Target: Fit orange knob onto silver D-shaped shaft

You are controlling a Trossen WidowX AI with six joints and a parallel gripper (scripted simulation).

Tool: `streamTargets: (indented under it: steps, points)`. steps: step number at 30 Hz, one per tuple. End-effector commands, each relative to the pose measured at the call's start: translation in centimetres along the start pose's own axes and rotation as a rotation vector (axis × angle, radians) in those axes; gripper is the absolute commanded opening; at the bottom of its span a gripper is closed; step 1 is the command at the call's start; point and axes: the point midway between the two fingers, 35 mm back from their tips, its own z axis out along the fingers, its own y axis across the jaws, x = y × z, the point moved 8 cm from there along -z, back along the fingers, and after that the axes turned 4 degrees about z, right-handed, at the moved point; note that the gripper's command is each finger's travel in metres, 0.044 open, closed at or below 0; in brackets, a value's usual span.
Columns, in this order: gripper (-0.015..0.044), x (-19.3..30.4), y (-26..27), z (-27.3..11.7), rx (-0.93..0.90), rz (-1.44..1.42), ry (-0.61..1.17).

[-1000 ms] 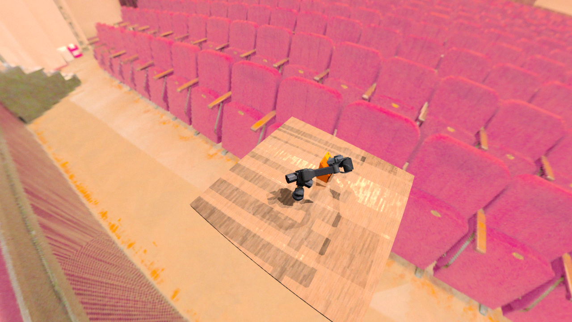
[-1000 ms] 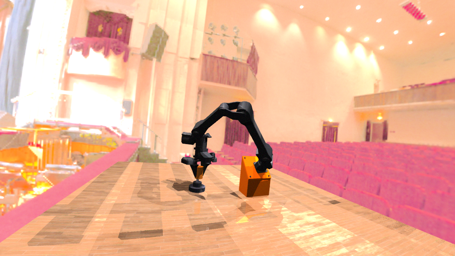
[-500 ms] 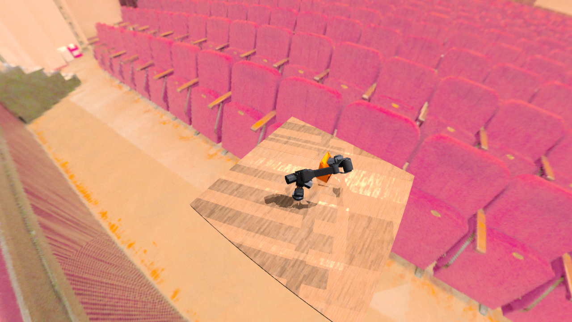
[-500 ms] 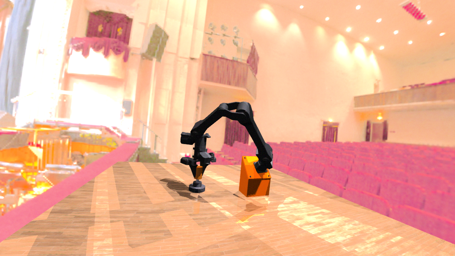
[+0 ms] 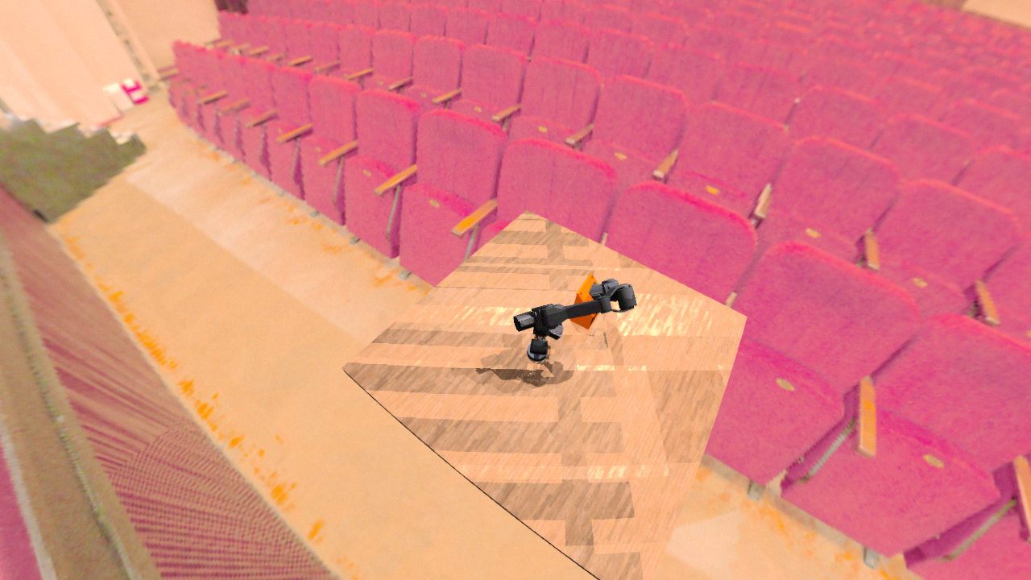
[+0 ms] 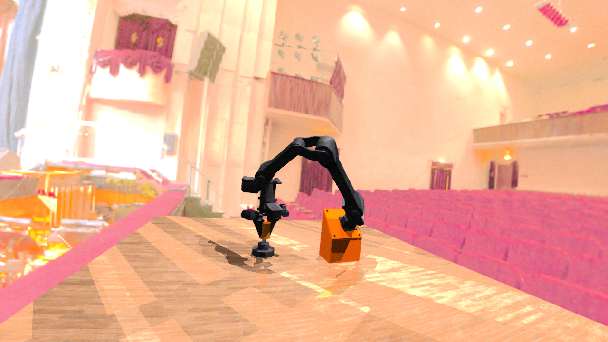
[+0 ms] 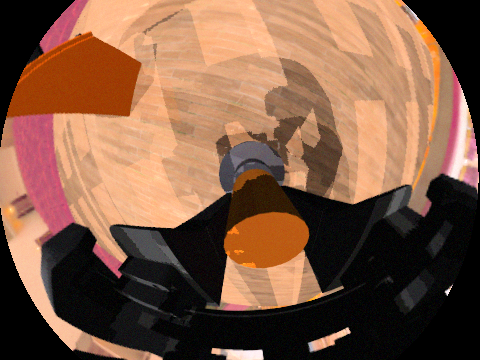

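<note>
- Pinching the orange knob [image 6: 266,230] [image 7: 266,240] by its sides, the gripper [image 5: 538,344] [image 6: 265,232] [image 7: 256,194] points down at the pedestal [image 5: 531,355] [image 6: 262,252] [image 7: 244,152].
- In the exterior view, the knob is at 12 o'clock from the pedestal, nearly upright, with its underside above the pedestal's raised collar.
- A short silver piece of the shaft [image 6: 263,241] shows between knob and collar, so the knob is not fully down; whether the shaft's tip is inside the hole, I cannot tell.
- The hole and both flat sides are hidden, so their alignment cannot be told.
- The pedestal stands on the wooden table [image 5: 504,432] [image 6: 170,297] [image 7: 200,95].
- From the pedestal, the arm's orange base [image 5: 585,317] [image 6: 331,248] [image 7: 80,85] is at 3 o'clock in the exterior view and 10 o'clock in the wrist view, well apart.
</note>
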Motion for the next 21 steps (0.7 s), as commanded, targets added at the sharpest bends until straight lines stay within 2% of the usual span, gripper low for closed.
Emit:
streamTargets:
  steps: [1, 7, 21]
  points:
    - [0.0000, -0.01, 0.13, -0.26, 0.001, -0.026, 0.003]
    - [0.0000, -0.05, 0.39, -0.07, 0.001, -0.209, 0.003]
    - [0.0000, 0.03, 0.04, 0.04, 0.001, -0.209, 0.003]
